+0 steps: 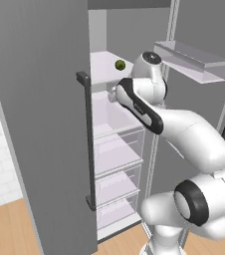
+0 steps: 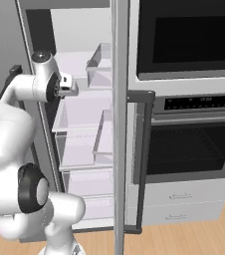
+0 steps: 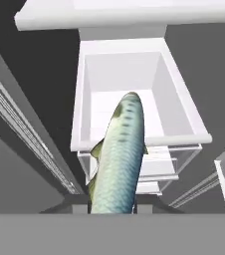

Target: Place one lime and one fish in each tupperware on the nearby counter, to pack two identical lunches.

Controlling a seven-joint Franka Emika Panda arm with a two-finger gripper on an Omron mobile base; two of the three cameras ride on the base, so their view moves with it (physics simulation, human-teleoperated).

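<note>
hand view: pale silvery-blue fish (image 3: 117,159) w/ dark speckled back, slender, held lengthwise btwn the gripper (image 3: 112,206) tips, jaws closed on it, head pointing away over an open white fridge drawer (image 3: 189,117). lime (image 1: 120,64) sits on fridge shelf.

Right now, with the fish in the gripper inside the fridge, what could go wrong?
1. The gripper is shut on the fish near one end only; most of its body sticks out, so it may swing or slip.
2. The long fish hangs over the open drawer and could catch on its rim when pulled out.
3. The arm reaches in beside the fridge door, which it could graze while backing out.
</note>
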